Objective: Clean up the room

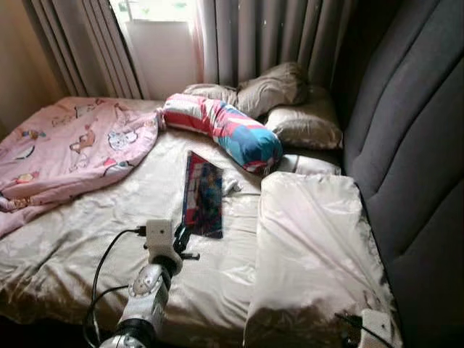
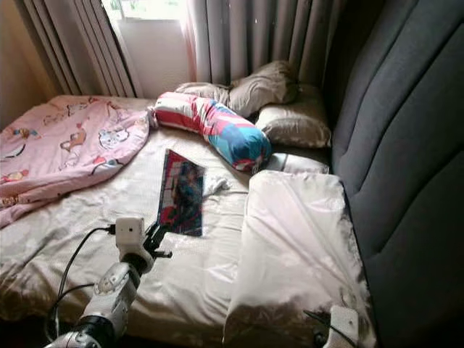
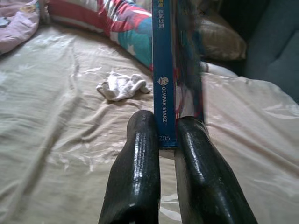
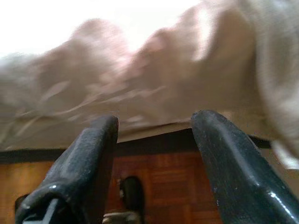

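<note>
A thin book point(image 1: 203, 194) with a red and blue cover and a blue spine point(image 3: 163, 79) stands tilted up off the beige bedsheet point(image 1: 87, 239). My left gripper point(image 1: 181, 238) is shut on its near edge; the two black fingers point(image 3: 140, 172) pinch the spine. A small crumpled white cloth point(image 3: 122, 87) lies on the sheet just beyond the book. My right gripper point(image 4: 154, 126) hangs low by the bed's edge, fingers apart, nothing between them, above a wooden floor point(image 4: 163, 186).
A pink printed blanket point(image 1: 65, 148) is bunched at the far left. A colourful bolster point(image 1: 232, 130) and beige pillows point(image 1: 304, 119) lie at the head, a large cream pillow point(image 1: 315, 246) on the right. A dark padded headboard point(image 1: 413, 145) runs along the right; curtains point(image 1: 239, 36) behind.
</note>
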Motion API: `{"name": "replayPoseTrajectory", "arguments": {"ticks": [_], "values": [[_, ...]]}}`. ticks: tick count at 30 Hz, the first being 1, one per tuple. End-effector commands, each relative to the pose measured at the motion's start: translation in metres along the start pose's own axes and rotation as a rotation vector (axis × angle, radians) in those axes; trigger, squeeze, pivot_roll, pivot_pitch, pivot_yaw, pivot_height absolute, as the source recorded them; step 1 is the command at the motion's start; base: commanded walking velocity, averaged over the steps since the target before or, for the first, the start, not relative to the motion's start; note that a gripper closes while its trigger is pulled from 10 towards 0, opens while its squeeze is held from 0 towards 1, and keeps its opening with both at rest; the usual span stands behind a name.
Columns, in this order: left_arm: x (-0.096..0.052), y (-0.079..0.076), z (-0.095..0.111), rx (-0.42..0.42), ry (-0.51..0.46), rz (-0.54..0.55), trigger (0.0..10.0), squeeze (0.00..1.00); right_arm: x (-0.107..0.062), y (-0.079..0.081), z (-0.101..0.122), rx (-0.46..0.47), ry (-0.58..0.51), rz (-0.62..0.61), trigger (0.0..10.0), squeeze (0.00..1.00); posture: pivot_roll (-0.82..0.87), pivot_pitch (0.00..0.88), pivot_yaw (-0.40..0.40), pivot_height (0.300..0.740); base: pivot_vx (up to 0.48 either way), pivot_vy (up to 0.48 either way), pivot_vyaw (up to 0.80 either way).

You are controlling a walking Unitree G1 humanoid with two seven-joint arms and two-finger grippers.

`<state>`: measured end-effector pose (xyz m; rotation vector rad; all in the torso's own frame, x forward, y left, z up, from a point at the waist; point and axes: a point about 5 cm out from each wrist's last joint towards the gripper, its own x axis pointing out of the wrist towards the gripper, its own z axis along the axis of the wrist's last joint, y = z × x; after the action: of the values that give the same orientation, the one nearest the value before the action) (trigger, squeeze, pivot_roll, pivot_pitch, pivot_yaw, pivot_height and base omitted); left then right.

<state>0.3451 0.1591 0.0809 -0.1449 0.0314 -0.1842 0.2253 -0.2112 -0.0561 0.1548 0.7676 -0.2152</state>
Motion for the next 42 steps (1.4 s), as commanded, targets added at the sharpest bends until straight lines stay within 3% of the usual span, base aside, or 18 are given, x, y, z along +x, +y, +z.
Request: {"name": "replayPoseTrajectory", "arguments": {"ticks": [1, 16, 24, 42], "values": [[0.0001, 0.0068, 0.0067, 0.023, -0.021, 0.006, 10.0, 0.00, 0.0001, -0.0010, 0.0010, 0.000, -0.003, -0.003, 10.0, 0.00, -0.04, 0.078, 0.012, 0.740, 0.000, 0.000, 0.00], [-0.0034, 0.0083, 0.0034, 0.017, -0.014, -0.014, 10.0, 0.00, -0.0002, -0.0008, -0.0010, 0.000, 0.007, 0.004, 10.0, 0.00, -0.04, 0.062, 0.014, 0.740, 0.000, 0.000, 0.00], [-0.0035, 0.0056, 0.0015, 0.019, -0.004, -0.029, 10.0, 0.00, -0.0001, -0.0004, -0.0008, -0.004, 0.006, 0.008, 10.0, 0.00, -0.04, 0.064, 0.014, 0.740, 0.000, 0.000, -0.67], [-0.0030, 0.0038, 0.0020, 0.028, -0.005, -0.040, 10.0, 0.00, -0.0001, -0.0006, 0.0006, -0.001, -0.006, 0.007, 10.0, 0.00, -0.04, 0.070, 0.012, 0.740, 0.000, 0.000, -0.17]]}}
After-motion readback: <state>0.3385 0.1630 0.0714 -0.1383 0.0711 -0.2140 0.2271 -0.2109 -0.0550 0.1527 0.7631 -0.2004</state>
